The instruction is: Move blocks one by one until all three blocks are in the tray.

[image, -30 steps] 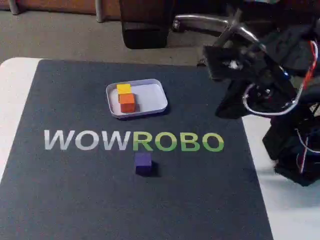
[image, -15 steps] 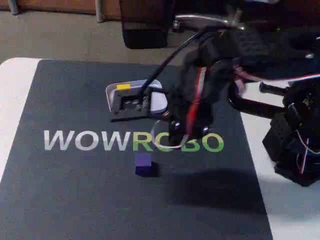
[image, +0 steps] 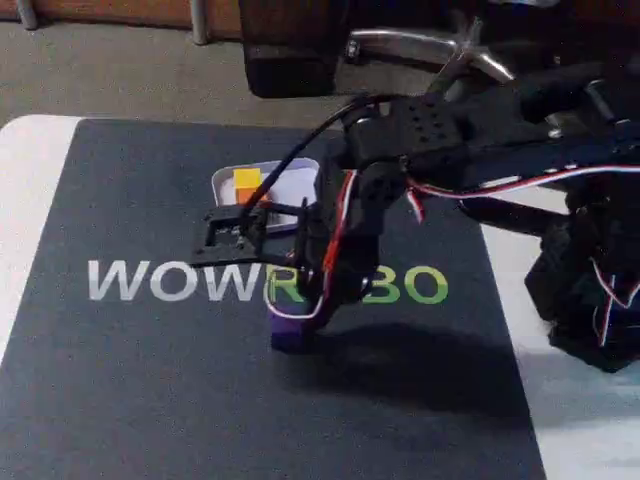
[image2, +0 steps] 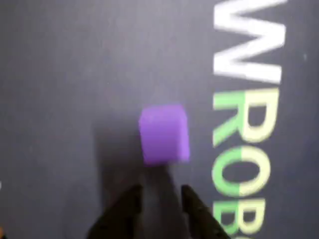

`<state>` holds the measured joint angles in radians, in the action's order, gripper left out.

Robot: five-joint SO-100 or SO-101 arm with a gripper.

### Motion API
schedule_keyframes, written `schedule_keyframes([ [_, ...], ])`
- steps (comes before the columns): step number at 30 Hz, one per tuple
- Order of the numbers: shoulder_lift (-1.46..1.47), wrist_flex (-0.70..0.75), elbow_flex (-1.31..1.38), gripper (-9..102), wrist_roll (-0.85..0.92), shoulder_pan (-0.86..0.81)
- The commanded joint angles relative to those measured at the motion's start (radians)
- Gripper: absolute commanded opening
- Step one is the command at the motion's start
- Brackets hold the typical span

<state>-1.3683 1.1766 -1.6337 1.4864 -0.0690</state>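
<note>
In the fixed view, the white tray [image: 300,180] lies beyond and left of the gripper [image: 300,300], holding the yellow block [image: 247,180]. The purple block [image: 288,330] sits on the dark mat [image: 120,380] just left of the gripper. In the wrist view, the purple block [image2: 164,133] lies just ahead of the gripper [image2: 160,194], whose fingers stand narrowly apart, empty, not touching it.
</note>
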Motion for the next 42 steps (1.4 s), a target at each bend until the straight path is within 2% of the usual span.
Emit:
schedule_keyframes([
  [1, 0.041, -0.008, 0.087, 11, 0.0, -0.017],
  [9, 0.153, -0.008, 0.207, 16, 0.0, -0.043],
  [32, 0.311, -0.008, 0.345, 17, 0.006, -0.06],
  [42, 0.318, -0.006, 0.365, 1, -0.011, -0.071],
])
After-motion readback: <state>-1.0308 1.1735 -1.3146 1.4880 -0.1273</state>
